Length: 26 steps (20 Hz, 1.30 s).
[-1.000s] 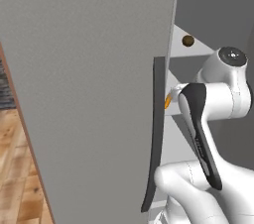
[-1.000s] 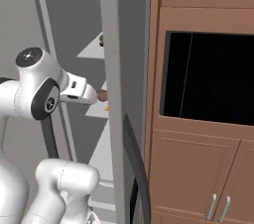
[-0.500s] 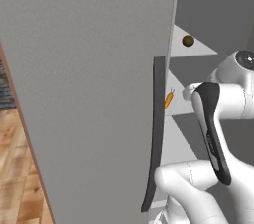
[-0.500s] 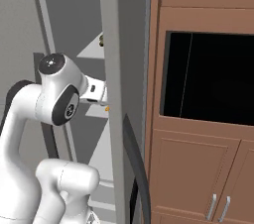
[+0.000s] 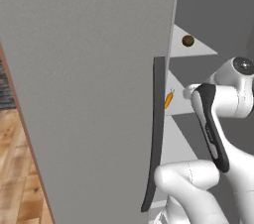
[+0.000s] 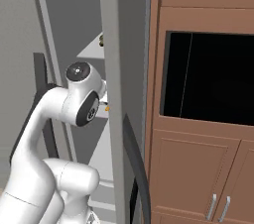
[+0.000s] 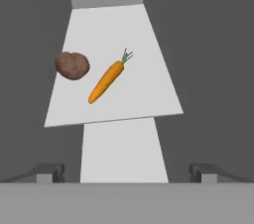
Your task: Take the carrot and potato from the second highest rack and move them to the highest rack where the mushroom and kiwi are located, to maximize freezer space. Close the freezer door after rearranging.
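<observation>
In the hand view the orange carrot (image 7: pixel 106 82) lies slantwise on the second highest rack (image 7: pixel 144 89), a pale grey plate. The brown potato (image 7: pixel 72 65) sits just left of it, apart from it. My gripper (image 7: pixel 126 173) is open, its fingertips (image 7: pixel 49 171) wide apart, back from both pieces and touching neither. In the left base view the carrot (image 5: pixel 169 100) peeks past the open freezer door (image 5: pixel 89 69), with my arm (image 5: pixel 211 124) to its right. Above it the highest rack (image 5: pixel 201 52) carries a dark brown ball (image 5: pixel 187 40).
The freezer door's long dark handle (image 5: pixel 156 134) hangs close to my arm. In the right base view the right door's edge (image 6: pixel 111 69) and its handle (image 6: pixel 136 168) stand beside my arm (image 6: pixel 74 104). Wooden cabinets and a black oven front (image 6: pixel 208 77) lie to the right.
My arm has swung to the right in both base views, toward the right door. The carrot and the brown ball lie where they were. The gripper stays open.
</observation>
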Available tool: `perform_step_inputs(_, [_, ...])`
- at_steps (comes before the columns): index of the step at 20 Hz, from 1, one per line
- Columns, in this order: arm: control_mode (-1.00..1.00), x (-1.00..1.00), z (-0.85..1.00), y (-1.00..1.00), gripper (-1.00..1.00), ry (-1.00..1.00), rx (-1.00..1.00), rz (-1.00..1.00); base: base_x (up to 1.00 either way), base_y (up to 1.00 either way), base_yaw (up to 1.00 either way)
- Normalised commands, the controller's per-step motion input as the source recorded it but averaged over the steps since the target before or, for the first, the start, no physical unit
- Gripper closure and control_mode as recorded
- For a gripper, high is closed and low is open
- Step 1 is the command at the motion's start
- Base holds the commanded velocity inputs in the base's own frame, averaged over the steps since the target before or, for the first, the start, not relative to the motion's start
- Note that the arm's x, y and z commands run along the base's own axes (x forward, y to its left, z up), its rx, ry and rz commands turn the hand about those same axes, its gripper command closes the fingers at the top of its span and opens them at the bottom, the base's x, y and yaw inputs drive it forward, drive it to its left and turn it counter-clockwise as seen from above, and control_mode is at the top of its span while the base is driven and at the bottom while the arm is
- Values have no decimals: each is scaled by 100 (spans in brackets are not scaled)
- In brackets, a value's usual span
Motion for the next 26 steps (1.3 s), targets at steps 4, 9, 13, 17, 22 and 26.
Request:
perform_step_inputs(4, [-100, 56, -26, -1, -100, 0, 10, -2, 0, 0, 0])
perform_step_inputs(9, [-100, 55, -24, 0, -100, 0, 7, 0, 0, 0, 0])
perform_step_inputs(13, [-100, 51, -25, 0, -100, 0, 3, -1, 0, 0, 0])
perform_step_inputs(17, [-100, 49, -26, 0, -100, 0, 0, -1, 0, 0, 0])
perform_step_inputs(22, [-100, 44, -24, 0, -100, 0, 0, -2, 0, 0, 0])
perform_step_inputs(26, [-100, 39, -24, 0, -100, 0, 2, -2, 0, 0, 0])
